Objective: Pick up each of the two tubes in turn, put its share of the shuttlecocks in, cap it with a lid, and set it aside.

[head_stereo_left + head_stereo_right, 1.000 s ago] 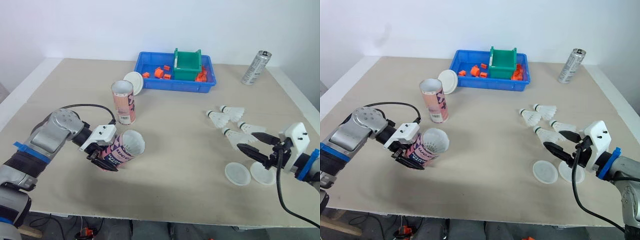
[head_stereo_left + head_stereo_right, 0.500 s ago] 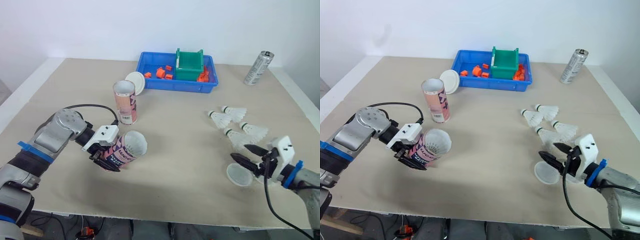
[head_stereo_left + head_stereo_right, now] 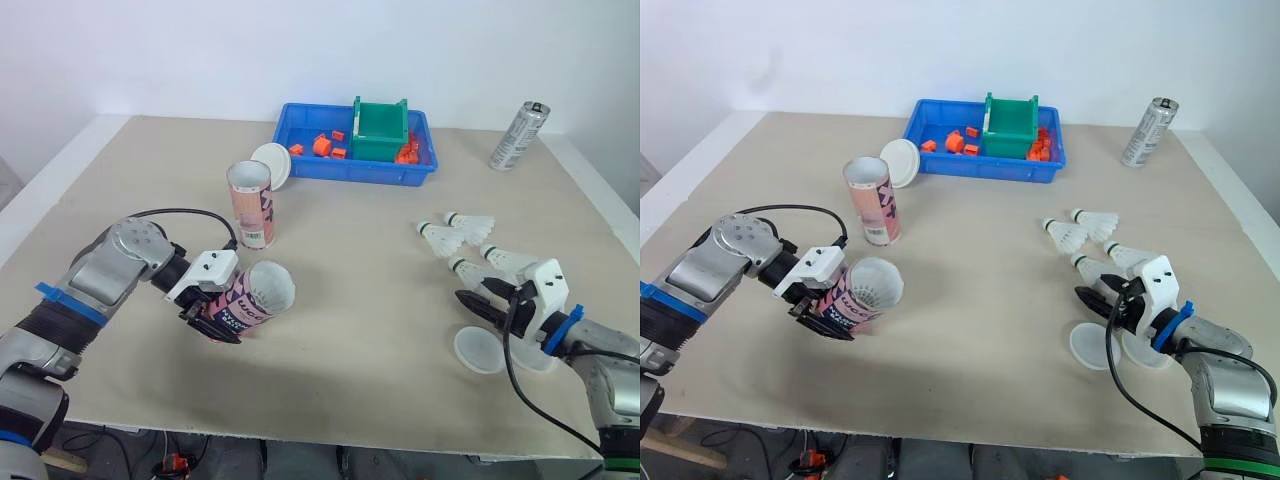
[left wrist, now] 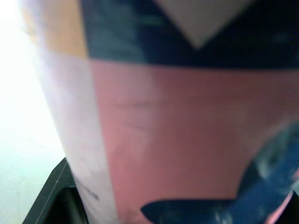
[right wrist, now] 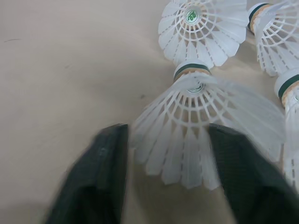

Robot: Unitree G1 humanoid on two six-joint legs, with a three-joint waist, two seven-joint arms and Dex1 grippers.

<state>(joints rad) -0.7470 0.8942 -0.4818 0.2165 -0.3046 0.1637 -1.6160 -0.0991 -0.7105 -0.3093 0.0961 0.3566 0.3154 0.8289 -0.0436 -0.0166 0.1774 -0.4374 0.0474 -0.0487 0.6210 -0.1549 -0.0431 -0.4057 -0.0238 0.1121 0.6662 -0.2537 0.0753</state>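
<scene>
1. My right gripper [image 3: 478, 298] has moved. A moment ago it was higher up by the 2 lids [image 3: 478, 350] on the table [image 3: 370, 300]. Now it has come down to the nearest shuttlecock [image 5: 196, 126].
2. Its jaws are spread wide, 1 finger on each side of the white feather skirt. They are right at the feathers but have not squeezed yet. The shuttlecock lies on the table with its round cork end pointing away from me.
3. The 3 other shuttlecocks [image 3: 468, 219] lie just past it, close together.
4. My left gripper [image 3: 212, 306] has not moved. It is still clenched on the tube [image 3: 252, 297], holding it tipped over with the open end facing my right side. Something white shows inside the open end. I think it is a shuttlecock.
5. The second tube [image 3: 249, 205] stands upright farther back on the table, with no lid on.
6. So I think it is not lid time yet. I am going for 1 more shuttlecock to feed the tube. Next I should close softly, because feathers bend, and not bump the ones behind.
</scene>
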